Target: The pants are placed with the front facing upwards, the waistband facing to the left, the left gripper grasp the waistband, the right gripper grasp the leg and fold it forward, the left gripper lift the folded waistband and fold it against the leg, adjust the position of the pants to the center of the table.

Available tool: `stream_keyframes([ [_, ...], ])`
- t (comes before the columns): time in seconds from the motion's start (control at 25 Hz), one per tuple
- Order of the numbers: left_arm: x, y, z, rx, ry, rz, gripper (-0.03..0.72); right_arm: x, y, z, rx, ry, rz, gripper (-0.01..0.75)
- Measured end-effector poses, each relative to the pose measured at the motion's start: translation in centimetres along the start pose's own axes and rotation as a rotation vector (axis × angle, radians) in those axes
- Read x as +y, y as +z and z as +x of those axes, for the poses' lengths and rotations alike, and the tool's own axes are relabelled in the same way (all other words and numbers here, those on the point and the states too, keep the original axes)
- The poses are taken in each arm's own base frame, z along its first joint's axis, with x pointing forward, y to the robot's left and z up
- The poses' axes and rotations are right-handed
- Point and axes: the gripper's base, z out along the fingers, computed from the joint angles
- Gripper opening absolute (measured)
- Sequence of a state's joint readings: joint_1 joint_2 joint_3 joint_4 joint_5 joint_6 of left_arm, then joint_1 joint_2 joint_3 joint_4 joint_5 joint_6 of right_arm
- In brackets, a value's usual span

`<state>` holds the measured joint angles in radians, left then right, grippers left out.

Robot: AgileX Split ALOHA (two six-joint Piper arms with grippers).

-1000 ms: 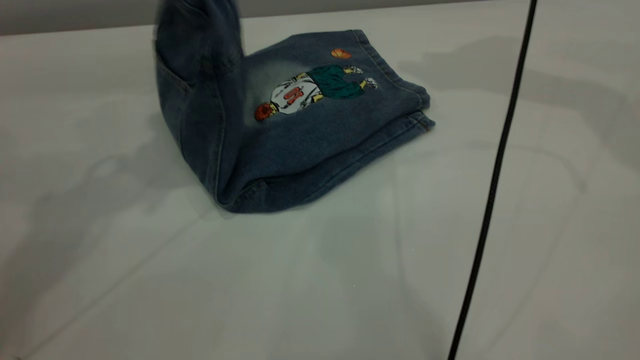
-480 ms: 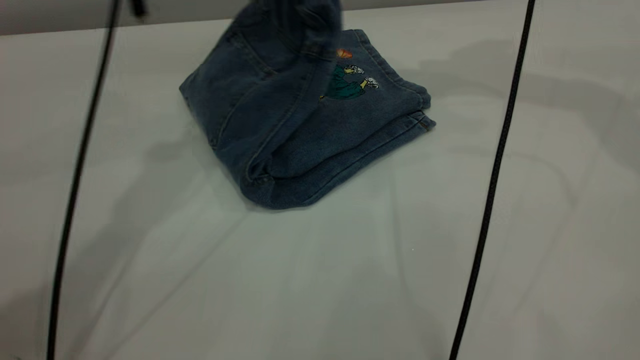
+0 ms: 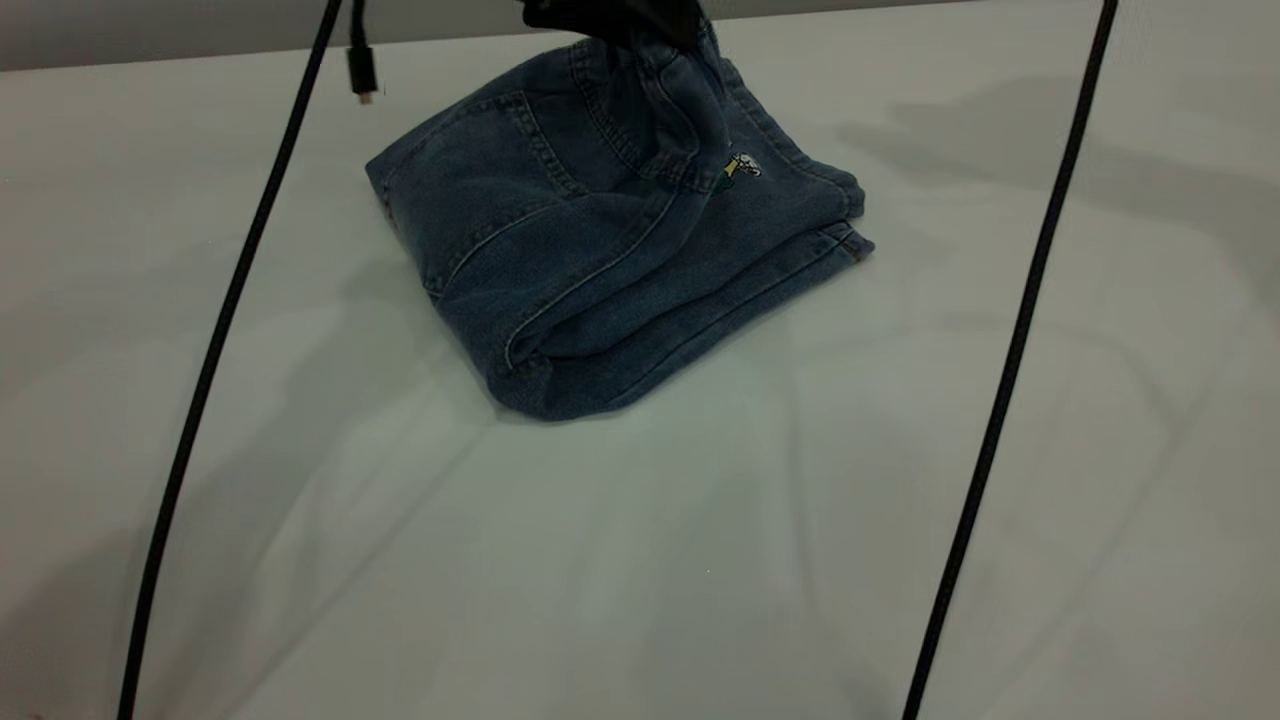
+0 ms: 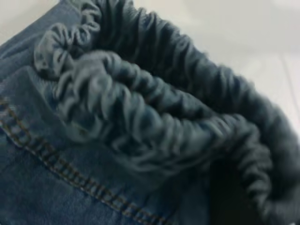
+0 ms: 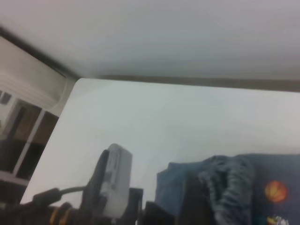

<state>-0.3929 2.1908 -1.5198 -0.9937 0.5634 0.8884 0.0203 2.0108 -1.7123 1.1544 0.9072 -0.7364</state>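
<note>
Left gripper: the black left gripper (image 3: 610, 15) shows only as a dark shape at the far edge of the exterior view, right above the shorts. It appears clamped on the gathered band, which rises up into it.
Waistband: the ruched, darker blue elastic waistband (image 4: 154, 117) fills the left wrist view in thick puckers, directly below the gripper's camera. In the exterior view it hangs bunched from the gripper (image 3: 680, 100) and drapes onto the leg beneath.
Pants: the blue denim knee-length shorts (image 3: 600, 240) lie folded in a compact stack under and in front of the left gripper, the patch pocket face up.
Leg: the wide denim leg (image 3: 790, 210) lies flat at the bottom of the stack, hems to the gripper's right side; only a scrap of the cartoon print peeks out beside the draped band.
Table: the plain white-grey tabletop (image 3: 640, 560) spreads wide around the stack.
Right gripper: not seen in any view; I cannot tell how its fingers stand. Its camera looks across the table at the left arm and the raised band (image 5: 229, 187).
Cables: two thin black cables (image 3: 1010, 360) cross the exterior view, one on either side of the shorts.
</note>
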Motion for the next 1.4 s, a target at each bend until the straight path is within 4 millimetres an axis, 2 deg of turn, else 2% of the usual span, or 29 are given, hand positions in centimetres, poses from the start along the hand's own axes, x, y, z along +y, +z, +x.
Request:
stream_keyframes([
  [0.12, -0.3, -0.6, -0.5, -0.016, 0.055, 0.001, 0.457, 0.0, 0.0, 0.1, 0.007, -0.002, -0.003, 0.425],
  [0.24, -1.1, -2.1, -1.5, -0.055, 0.092, -0.001, 0.56, 0.1, 0.0, 0.1, 0.008, 0.003, -0.012, 0.425],
  [0.32, -1.9, -3.5, -2.4, -0.085, 0.119, 0.004, 0.59, 0.3, 0.0, 0.1, 0.009, 0.016, -0.037, 0.425],
  [0.44, -3.3, -6.4, -3.7, -0.121, 0.181, 0.012, 0.595, 0.9, 0.3, 0.5, 0.049, 0.014, -0.074, 0.425],
  [0.64, -5.1, -13.7, -5.8, -0.215, 0.284, -0.019, 0.59, 2.6, 2.3, 2.1, 0.159, -0.053, -0.09, 0.425],
  [0.84, -7.8, -22.9, -6.8, -0.355, 0.318, -0.029, 0.59, 3.1, 2.7, 2.0, 0.143, 0.009, -0.093, 0.425],
  [0.92, -9.0, -26.7, -6.6, -0.414, 0.349, -0.042, 0.59, 4.1, 3.6, 2.4, 0.146, 0.019, -0.121, 0.425],
  [1.12, -11.8, -35.2, -5.4, -0.602, 0.413, -0.133, 0.59, 6.7, 8.0, 5.6, 0.269, -0.002, -0.131, 0.425],
  [1.2, -13.0, -38.3, -4.6, -0.677, 0.435, -0.178, 0.59, 8.1, 10.7, 7.6, 0.304, 0.003, -0.102, 0.425],
  [1.32, -14.1, -41.2, -3.4, -0.738, 0.444, -0.216, 0.59, 9.4, 14.5, 10.6, 0.339, 0.01, -0.034, 0.425],
  [1.4, -14.5, -41.6, -3.0, -0.734, 0.428, -0.2, 0.59, 10.6, 16.9, 12.0, 0.337, -0.015, 0.01, 0.425],
])
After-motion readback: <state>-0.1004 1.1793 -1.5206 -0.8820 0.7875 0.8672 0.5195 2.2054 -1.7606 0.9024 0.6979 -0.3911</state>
